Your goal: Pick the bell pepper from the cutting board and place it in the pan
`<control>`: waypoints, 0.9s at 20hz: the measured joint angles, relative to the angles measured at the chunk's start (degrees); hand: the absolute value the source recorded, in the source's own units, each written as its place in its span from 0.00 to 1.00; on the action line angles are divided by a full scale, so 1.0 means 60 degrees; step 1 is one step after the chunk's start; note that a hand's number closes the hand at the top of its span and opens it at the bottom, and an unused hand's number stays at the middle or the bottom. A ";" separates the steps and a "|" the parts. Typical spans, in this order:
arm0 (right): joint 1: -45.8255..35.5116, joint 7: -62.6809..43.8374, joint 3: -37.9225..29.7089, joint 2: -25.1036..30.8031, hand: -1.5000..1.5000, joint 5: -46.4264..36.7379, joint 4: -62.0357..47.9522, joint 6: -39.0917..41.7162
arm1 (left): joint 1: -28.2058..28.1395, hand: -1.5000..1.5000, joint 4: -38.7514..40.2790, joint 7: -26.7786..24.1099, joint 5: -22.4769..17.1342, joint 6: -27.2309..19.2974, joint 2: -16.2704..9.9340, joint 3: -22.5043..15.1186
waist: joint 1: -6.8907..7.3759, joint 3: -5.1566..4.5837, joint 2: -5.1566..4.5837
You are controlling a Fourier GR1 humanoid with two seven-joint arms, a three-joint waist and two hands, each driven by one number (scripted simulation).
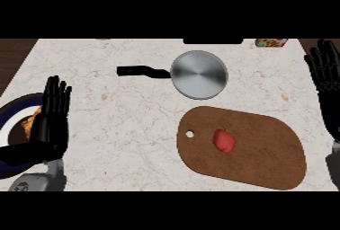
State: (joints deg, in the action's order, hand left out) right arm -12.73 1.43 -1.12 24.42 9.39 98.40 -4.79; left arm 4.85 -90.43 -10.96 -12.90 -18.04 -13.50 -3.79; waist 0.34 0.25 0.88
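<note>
Red bell pepper [224, 140] lies on cutting board [266, 157], pan [199, 74] beyond.

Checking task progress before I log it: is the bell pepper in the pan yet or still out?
Out. The bell pepper lies on the cutting board, and the pan beyond it shows only bare metal inside.

A kitchen: marble counter [119, 130], steel pan [199, 74], wooden cutting board [266, 152].

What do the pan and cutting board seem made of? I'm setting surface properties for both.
The pan looks like brushed metal, probably steel: silvery grey with a soft radial sheen, and a black handle. The cutting board looks like wood or fibreboard: flat matte brown with no visible grain, so I can't tell which.
</note>
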 measured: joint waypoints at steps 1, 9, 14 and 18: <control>-0.0027 -0.0063 0.0064 -0.0069 0.00 -0.0111 0.0049 -0.0054 | -0.0099 0.50 -0.0031 0.0146 0.0022 0.0057 -0.0136 0.0066 | -0.0004 -0.0007 -0.0028; -0.0466 -0.0554 0.0910 -0.0161 1.00 -0.2455 -0.0131 -0.1486 | -0.0530 0.50 0.1387 0.1883 0.0867 0.0083 -0.1575 0.0185 | -0.0260 -0.0155 -0.0188; 0.0812 -0.0128 0.0695 -0.1756 0.00 -0.3782 0.0165 -0.4411 | -0.0742 0.50 0.2062 0.2734 0.0967 0.0309 -0.2122 0.0264 | -0.0544 -0.0059 -0.0152; 0.2157 0.0238 0.2099 -0.2934 0.00 -0.5708 0.0586 -0.5934 | -0.0442 0.50 0.2214 0.3418 0.1031 0.0601 -0.2429 0.0223 | -0.0362 -0.0054 -0.0128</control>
State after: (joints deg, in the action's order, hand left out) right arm 0.21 2.86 11.47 6.82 -24.85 101.91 -40.39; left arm 2.20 -77.14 9.55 -6.71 -14.43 -28.07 -2.45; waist -1.83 -0.08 0.11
